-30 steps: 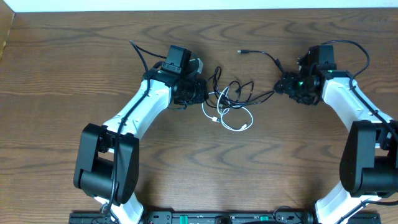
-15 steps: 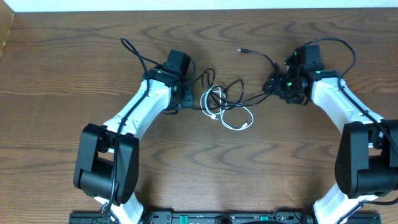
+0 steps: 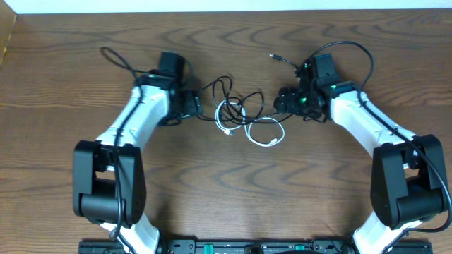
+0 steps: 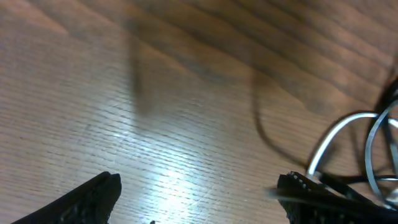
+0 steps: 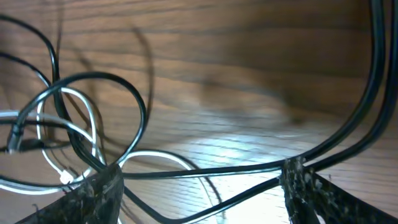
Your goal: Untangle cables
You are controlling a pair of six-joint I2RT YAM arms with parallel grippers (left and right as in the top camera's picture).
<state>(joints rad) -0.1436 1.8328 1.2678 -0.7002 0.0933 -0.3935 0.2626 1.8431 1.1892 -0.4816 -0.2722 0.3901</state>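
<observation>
Left gripper (image 4: 196, 186) is wide open with nothing in it. In the left wrist view there's just bare table (image 4: 155, 124) between the fingers. The white cable (image 4: 324, 144) arcs up right beside the finger at the lower right of that frame. I can't tell if it touches, since that view is pretty blurry.

Right gripper (image 5: 199, 180) has its jaws spread wide too. The black cable (image 5: 205, 169) runs straight across the gap between the two fingers, low in the right wrist frame. It meets the fingertip on the right side, but nothing is pinching it. Over on the left of that frame, black and white loops overlap in a knot-ish mess.

From overhead, the whole tangle sits in the upper middle of the frame, between the two grippers. The black loops are toward the top and the white ones hang lower, with one white loop sticking out at the lower right of the pile. One black end trails up to a small plug (image 3: 274, 56) near the top centre, just up and left of the right gripper. The two cables cross in several places.
</observation>
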